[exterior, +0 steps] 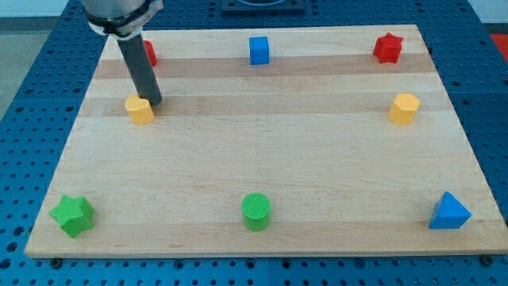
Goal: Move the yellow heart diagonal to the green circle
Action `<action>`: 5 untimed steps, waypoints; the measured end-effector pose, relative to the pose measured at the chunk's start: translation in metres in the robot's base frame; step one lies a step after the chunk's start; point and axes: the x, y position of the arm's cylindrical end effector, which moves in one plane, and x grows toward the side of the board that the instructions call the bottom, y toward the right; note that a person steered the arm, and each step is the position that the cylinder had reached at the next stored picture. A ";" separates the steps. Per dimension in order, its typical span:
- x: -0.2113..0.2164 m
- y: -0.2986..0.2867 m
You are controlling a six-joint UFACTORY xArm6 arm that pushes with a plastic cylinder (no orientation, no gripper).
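The yellow heart point(139, 110) lies on the wooden board point(262, 151) at the view's upper left. My tip point(154, 102) rests right against its upper right side. The green circle point(255, 211) stands near the board's bottom edge, at the middle, far from the heart and down to its right.
A red block point(150, 53) is partly hidden behind the rod at the top left. A blue cube point(259, 50) is at top middle, a red star point(387, 48) at top right, a yellow hexagon point(403, 109) at right, a blue triangle point(449, 212) at bottom right, a green star point(73, 215) at bottom left.
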 end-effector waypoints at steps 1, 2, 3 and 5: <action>0.001 -0.001; 0.003 -0.001; 0.012 -0.001; 0.019 -0.001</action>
